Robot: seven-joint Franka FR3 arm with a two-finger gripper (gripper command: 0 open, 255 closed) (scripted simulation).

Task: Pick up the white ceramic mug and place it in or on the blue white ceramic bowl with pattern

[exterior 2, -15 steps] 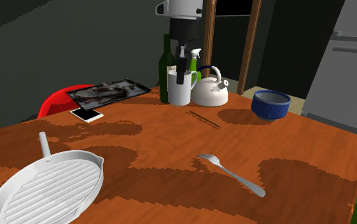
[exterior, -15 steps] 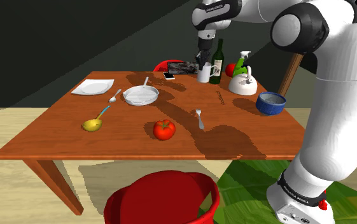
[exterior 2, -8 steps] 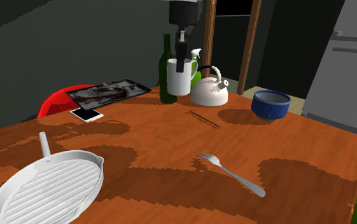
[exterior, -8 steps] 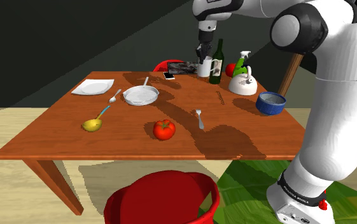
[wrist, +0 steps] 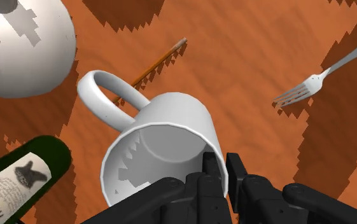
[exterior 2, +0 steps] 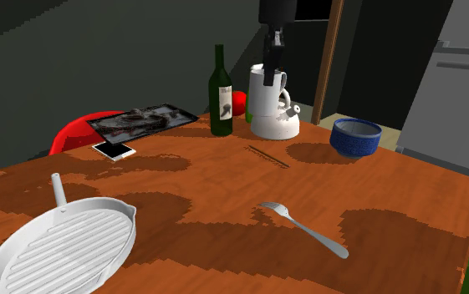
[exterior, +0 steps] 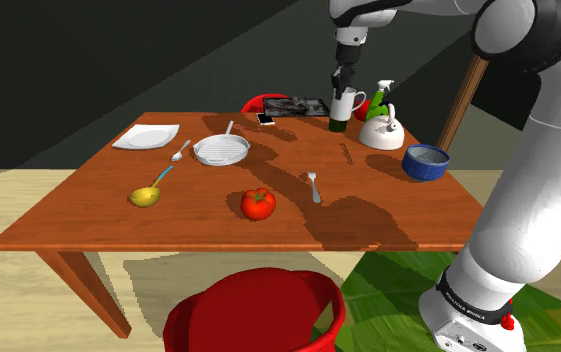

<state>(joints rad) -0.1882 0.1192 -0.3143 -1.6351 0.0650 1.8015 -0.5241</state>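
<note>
My tool [wrist: 224, 175] is clamped on the rim of the white mug [wrist: 170, 127], which hangs above the far side of the table [exterior: 88, 215], near the kettle [exterior 2: 276, 124]. I should carry it high toward the shoulder view's right, centre it over the blue bowl [exterior: 424, 166], then lower gently.

Mug [exterior 2: 265, 93] aloft beside bottle [exterior 2: 221, 92], seemingly before kettle [exterior 2: 277, 124], bowl [exterior 2: 355, 139] apart

Tomato [exterior: 258, 203], fork [exterior 2: 305, 228], grill pan [exterior 2: 61, 250] and green bottle [exterior 2: 220, 92] share the table [exterior 2: 216, 196].

Shoulder cam: high behind me, covers the whole brown wooden table [exterior: 88, 215]. Second cam: lower, closer, similar heading. Both catch the round blue bowl [exterior: 426, 161]. Wrist cam looks down.
</note>
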